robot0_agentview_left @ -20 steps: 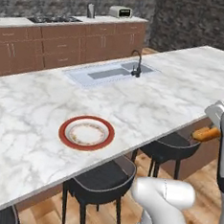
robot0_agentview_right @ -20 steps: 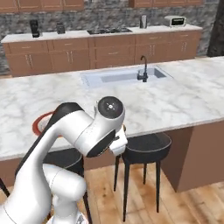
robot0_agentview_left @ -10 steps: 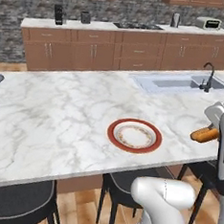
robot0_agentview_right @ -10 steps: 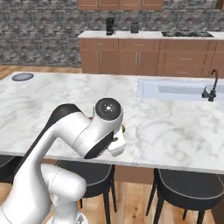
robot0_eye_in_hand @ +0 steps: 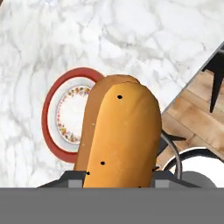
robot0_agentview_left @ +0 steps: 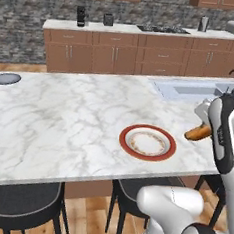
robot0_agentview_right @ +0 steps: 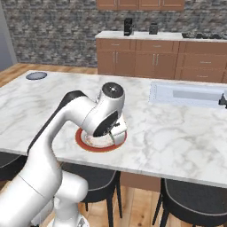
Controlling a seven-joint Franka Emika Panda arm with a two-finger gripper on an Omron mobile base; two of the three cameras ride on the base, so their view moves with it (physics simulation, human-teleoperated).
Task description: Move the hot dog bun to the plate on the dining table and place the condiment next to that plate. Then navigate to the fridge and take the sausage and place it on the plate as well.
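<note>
From the left base view, we see the whole scene has shifted only slightly since a second ago: the plate on the dining table [robot0_agentview_left: 62,129] sits a little further right, no nearer, the hot dog bun [robot0_agentview_left: 198,132] carried beside it. From the right, our arm hides the plate's far rim. From the hand, the gripper [robot0_eye_in_hand: 118,177] sits clamped on the bun off to the side of the plate; delivery looks close
</note>
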